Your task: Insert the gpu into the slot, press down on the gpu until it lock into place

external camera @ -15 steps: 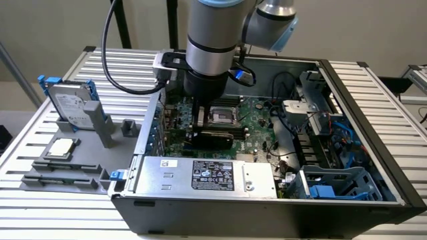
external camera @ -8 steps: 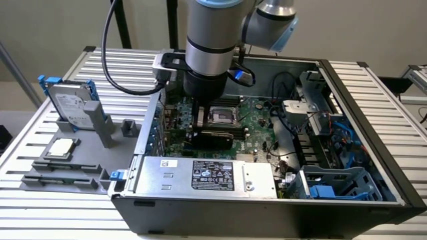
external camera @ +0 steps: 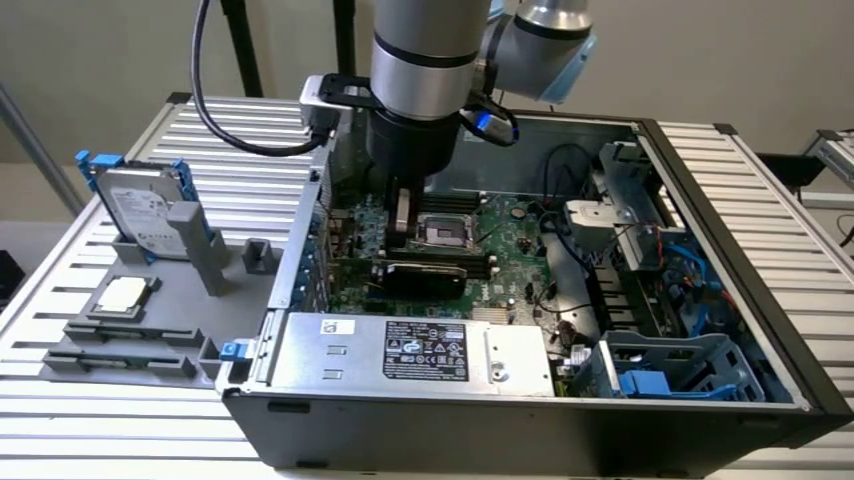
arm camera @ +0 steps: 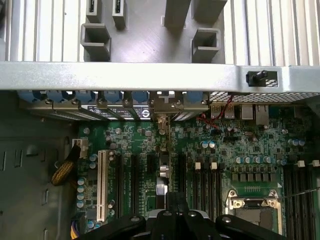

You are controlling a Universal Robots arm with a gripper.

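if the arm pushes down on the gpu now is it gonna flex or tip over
Probably little flex: the gpu looks like a thin, rigid black card. Standing on its edge across the motherboard, it could tilt if pushed off-centre. Whether it sits fully in its connector can't be told, so hard pressing may risk the board. The gripper hangs just above it.
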